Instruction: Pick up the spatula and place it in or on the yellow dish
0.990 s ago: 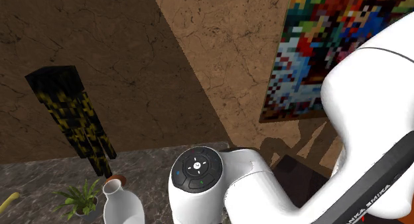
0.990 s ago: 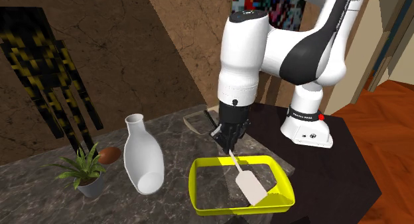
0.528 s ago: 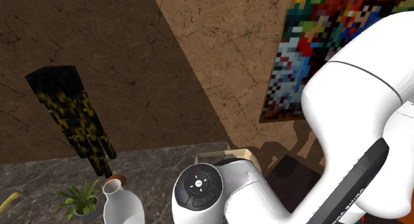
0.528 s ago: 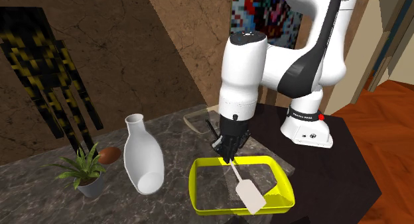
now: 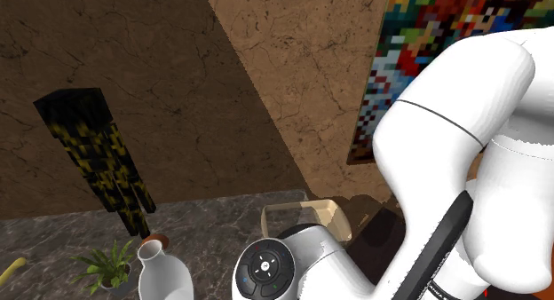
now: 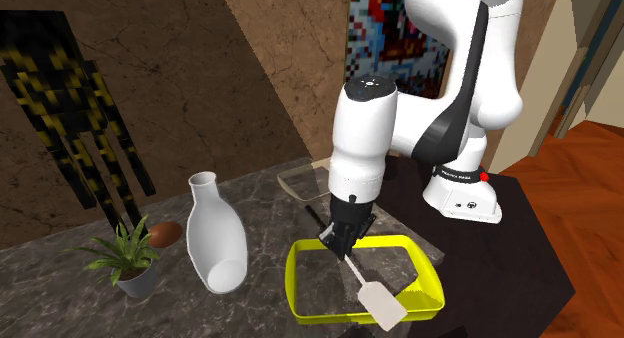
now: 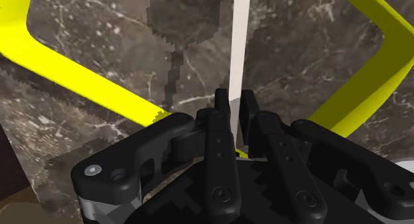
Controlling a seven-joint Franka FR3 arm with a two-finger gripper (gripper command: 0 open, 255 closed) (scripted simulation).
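My black gripper [image 6: 340,240] hangs low over the far edge of the yellow dish [image 6: 292,282], shut on the thin handle of a white spatula [image 6: 381,306]. The spatula slants down from the fingers across the dish, and its flat blade reaches the dish's near rim. In the wrist view the fingers [image 7: 221,109] clasp the white spatula handle [image 7: 237,50], with the gripper [image 7: 234,101] above the dish's dark marbled floor and the yellow dish rim [image 7: 79,73] running on both sides. The spatula's shadow falls inside the dish.
A tall white vase [image 6: 215,241] stands beside the dish, with a small potted plant [image 6: 125,256] and a brown egg-shaped object [image 6: 165,233] further along. A shallow clear tray [image 6: 300,176] lies behind the gripper. The arm's base [image 6: 460,191] sits at the table's far corner.
The arm has lowered and shifted toward the dish's near side with the spatula held. The blade has dropped from mid-dish to the near rim.
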